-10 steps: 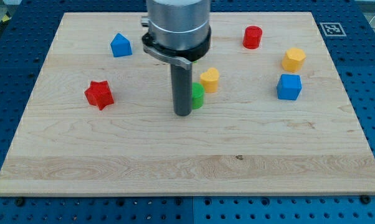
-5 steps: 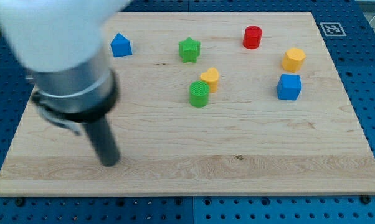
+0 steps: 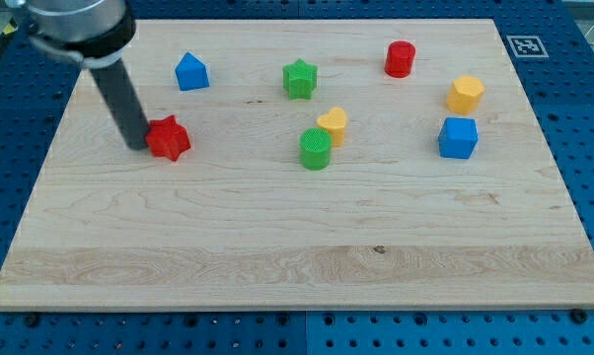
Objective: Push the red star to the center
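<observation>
The red star (image 3: 168,138) lies on the wooden board (image 3: 297,247) at the view's left, a little above mid-height. My tip (image 3: 137,144) stands right against the star's left side, touching it. The rod slants up to the view's top left corner. The board's middle lies to the right of the star, near the green cylinder (image 3: 316,149) and the yellow heart (image 3: 333,123).
A blue house-shaped block (image 3: 190,72) sits above the star. A green star (image 3: 299,79) is at the top middle. A red cylinder (image 3: 400,58), a yellow hexagon (image 3: 465,94) and a blue cube (image 3: 458,137) sit at the right.
My tip swung from the board's middle down to the lower left, then up to the red star's left side. The star has shifted slightly right and up.
</observation>
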Controlling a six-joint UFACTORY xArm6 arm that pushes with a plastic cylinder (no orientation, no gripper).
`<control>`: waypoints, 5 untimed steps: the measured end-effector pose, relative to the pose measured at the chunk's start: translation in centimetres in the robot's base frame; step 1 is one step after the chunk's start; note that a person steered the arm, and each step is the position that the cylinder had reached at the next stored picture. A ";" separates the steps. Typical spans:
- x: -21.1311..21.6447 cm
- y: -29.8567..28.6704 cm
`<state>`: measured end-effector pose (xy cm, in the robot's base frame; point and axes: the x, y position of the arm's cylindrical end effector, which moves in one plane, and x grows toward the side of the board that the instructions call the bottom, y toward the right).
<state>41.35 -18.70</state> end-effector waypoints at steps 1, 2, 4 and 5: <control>-1.4 0.7; -0.7 0.4; 3.7 0.3; 3.7 3.9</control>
<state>45.04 -14.79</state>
